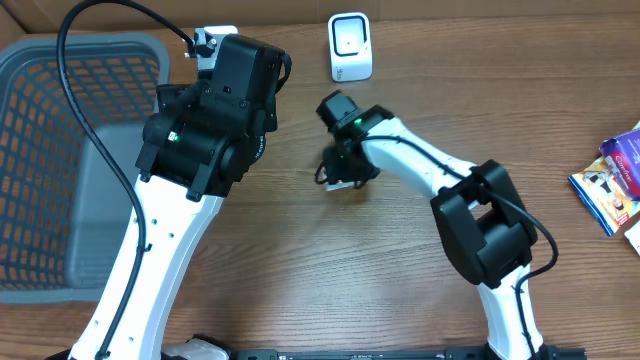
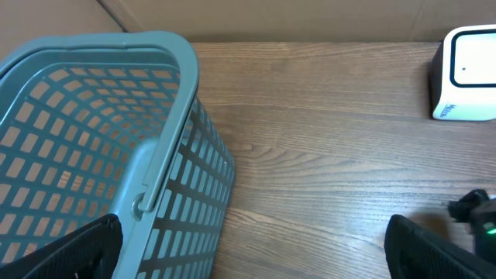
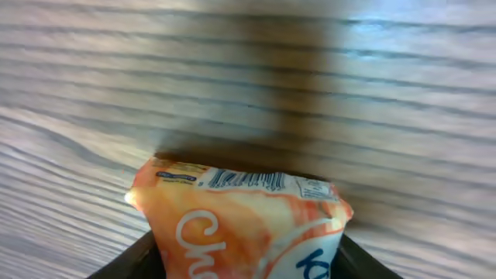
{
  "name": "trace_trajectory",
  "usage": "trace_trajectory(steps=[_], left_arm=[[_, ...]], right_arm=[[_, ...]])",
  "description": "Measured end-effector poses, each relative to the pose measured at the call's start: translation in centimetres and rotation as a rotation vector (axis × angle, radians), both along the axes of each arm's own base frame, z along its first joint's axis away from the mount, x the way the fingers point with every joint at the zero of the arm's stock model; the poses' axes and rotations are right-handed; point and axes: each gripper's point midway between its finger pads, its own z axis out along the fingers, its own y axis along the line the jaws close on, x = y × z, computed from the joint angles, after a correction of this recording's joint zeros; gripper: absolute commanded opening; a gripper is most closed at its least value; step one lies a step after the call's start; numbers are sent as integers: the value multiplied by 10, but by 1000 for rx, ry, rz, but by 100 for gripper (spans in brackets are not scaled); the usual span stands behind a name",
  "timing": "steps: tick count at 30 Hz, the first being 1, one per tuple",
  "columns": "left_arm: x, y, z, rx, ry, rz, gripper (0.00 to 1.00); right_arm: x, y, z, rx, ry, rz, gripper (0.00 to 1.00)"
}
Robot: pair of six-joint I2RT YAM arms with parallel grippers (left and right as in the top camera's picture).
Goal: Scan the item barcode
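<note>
While the right claw (image 1: 342, 178) pinches the orange packet (image 3: 240, 225) over the bench (image 1: 300, 270), barcode (image 3: 242, 180) end pointing away from its wrist, the scanner (image 1: 350, 47) stands near, straight beyond, nothing between; the left claw (image 2: 252, 248) hangs wide beside the basket (image 1: 60, 150); spare packets (image 1: 610, 180) lie well apart at right.

Table (image 1: 300, 280): carries everything listed.
Basket (image 1: 60, 160): left edge of the overhead frame, on the table.
Scanner (image 1: 350, 46): upper centre, upright, near the table's far edge.
Loose packets (image 1: 612, 180): right edge, well apart from the rest.
Snack packet (image 3: 240, 225): frame centre, below the scanner, between the fingers of the right gripper (image 1: 345, 180), touching both.
Left gripper (image 2: 254, 236): between basket and scanner, jaws wide apart.
</note>
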Motion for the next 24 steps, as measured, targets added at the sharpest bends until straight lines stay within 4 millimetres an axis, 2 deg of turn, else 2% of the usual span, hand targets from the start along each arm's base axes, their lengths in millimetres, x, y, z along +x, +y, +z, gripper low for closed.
trace_trajectory(steps=[3,8,9,10,19,24], left_arm=[[0,0,0,0,-1,0,100],[0,0,0,0,0,0,100],[0,0,0,0,-1,0,100],[0,0,0,0,0,0,100],[0,0,0,0,0,0,100],[0,0,0,0,-1,0,100]], right_arm=[[5,-12,0,-2,1,51,56],[14,-29,0,-11,-2,86,85],[14,-32,0,-16,0,96,95],[14,-35,0,-21,1,107,100],[2,-37,-1,-58,24,212,100],[-6,-29,-1,-74,24,283,96]])
